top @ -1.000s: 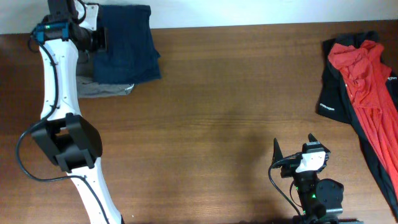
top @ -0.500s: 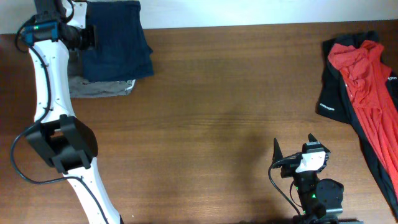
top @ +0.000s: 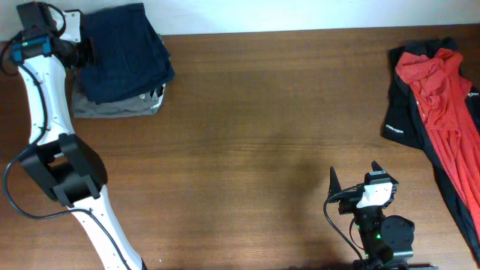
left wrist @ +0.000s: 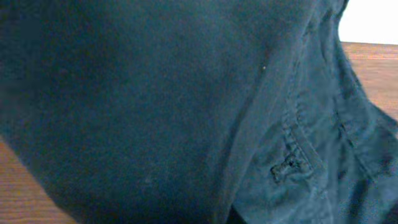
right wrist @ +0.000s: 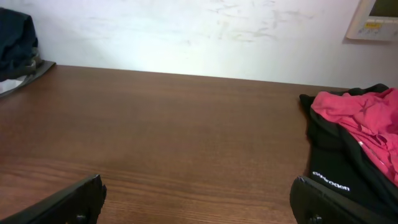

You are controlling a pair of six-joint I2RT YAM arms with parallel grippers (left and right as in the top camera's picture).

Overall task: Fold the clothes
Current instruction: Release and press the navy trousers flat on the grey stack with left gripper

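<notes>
Small unreadable white lettering (right wrist: pixel 331 182) on the black garment (right wrist: pixel 323 146)

Indoor robot workroom, probably a lab. Brown wooden table (top: pixel 262 112) against a plain white wall (right wrist: pixel 186 31); white robot arm (top: pixel 41 97) at it; navy garment (top: pixel 124 45) at one end. Pale wall-mounted control panel (right wrist: pixel 379 18), markings too small to read.

Four garments counted on one tabletop (top: pixel 262 150): one navy garment (top: pixel 120 49), one grey garment (top: pixel 112 107), one red garment (top: pixel 442 97) and one black garment (top: pixel 401 112). Two end effectors: one left end effector (top: pixel 84 51) and one right end effector (right wrist: pixel 199 205). One wall panel (right wrist: pixel 376 18) in the right wrist view.
</notes>
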